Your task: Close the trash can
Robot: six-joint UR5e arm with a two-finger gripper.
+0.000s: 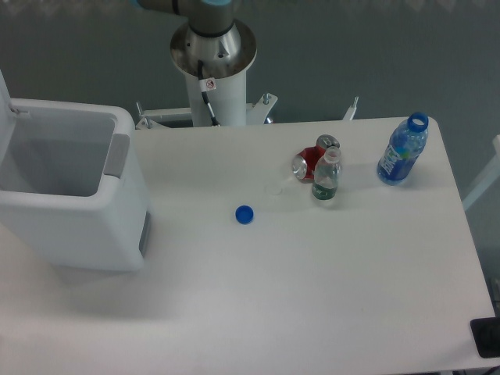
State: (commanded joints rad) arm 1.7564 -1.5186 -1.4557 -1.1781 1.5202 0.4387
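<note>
The trash can (78, 226) is a large white boxy bin at the left end of the table. It stands open, and I look down into its hollow inside. Its lid stands raised at the far left edge of the frame, showing only as a thin white strip (5, 98). A grey latch tab (117, 155) sits on the bin's right rim. Only the arm's base column (212, 66) shows at the top; the gripper is out of view.
A blue bottle cap (244, 214) lies mid-table. A red crushed can (311, 162) and a small clear bottle (326, 176) stand together right of centre. A blue uncapped bottle (403, 150) stands near the far right edge of the white table (312, 297).
</note>
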